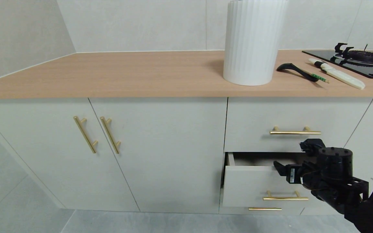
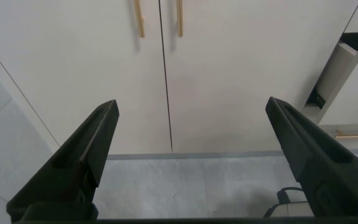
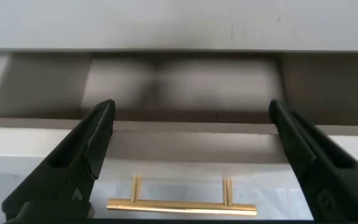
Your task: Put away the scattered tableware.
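On the wooden counter lie a black spoon (image 1: 295, 70), green-banded chopsticks (image 1: 319, 77) and a white knife-like utensil (image 1: 338, 76), right of a tall white ribbed container (image 1: 251, 42). Below them the middle drawer (image 1: 254, 184) stands partly pulled out, its inside dark. My right gripper (image 1: 291, 157) is open just in front of the drawer's top edge, above its gold handle (image 1: 285, 197). In the right wrist view the open gripper (image 3: 191, 109) faces the drawer gap (image 3: 179, 81) with the handle (image 3: 182, 205) below. My left gripper (image 2: 191, 106) is open and holds nothing, low before the cabinet doors (image 2: 166, 74).
A black gas hob (image 1: 361, 60) sits at the counter's far right. The top drawer (image 1: 295, 123) above the open one is closed. Double cabinet doors (image 1: 102, 145) with gold handles fill the left. Grey floor (image 1: 173, 223) runs below.
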Robot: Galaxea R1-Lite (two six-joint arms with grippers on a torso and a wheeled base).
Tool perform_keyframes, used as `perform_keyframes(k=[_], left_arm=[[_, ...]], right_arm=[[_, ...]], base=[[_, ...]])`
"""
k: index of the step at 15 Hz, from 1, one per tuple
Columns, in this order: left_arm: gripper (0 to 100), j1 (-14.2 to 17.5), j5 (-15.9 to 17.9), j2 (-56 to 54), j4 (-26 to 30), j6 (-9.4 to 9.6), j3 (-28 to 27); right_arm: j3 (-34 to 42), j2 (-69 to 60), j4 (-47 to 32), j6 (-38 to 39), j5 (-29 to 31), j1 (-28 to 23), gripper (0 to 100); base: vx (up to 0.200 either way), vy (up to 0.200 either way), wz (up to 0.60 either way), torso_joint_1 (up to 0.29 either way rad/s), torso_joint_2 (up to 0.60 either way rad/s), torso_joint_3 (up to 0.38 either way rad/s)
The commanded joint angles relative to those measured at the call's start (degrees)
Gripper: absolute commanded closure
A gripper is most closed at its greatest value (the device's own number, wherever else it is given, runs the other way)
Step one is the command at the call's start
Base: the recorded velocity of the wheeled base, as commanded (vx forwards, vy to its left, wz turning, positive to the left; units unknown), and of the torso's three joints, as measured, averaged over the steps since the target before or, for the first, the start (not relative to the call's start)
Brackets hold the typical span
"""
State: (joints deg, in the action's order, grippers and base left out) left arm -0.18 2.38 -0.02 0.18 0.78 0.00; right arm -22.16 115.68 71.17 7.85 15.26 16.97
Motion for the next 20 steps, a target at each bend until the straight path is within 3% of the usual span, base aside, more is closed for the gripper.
perform_keyframes(k=[1,9,16,20], left_arm=[[0,0.0,0.0,0.0,0.0,0.01,0.0],[0,0.0,0.0,0.0,0.0,0.01,0.0],[0,0.0,0.0,0.0,0.0,0.01,0.0],[0,0.0,0.0,0.0,0.0,0.01,0.0]], right_arm=[[0.3,0.8,-0.3,0.1,-0.1,0.0,0],[1.7,-1.2,-0.8,-0.3,-0.1,0.1,0],[2.2,-7.6,-11.2,-1.4,-0.6,0.8,0],[-0.1,-13.0,-23.7,-1.3,-1.0,1.5,0]], base=[[0.000,0.000,0.00,0.000,0.00,0.000],[0.000,0.000,0.00,0.000,0.00,0.000],[0.000,0.000,0.00,0.000,0.00,0.000],[0.000,0.000,0.00,0.000,0.00,0.000]])
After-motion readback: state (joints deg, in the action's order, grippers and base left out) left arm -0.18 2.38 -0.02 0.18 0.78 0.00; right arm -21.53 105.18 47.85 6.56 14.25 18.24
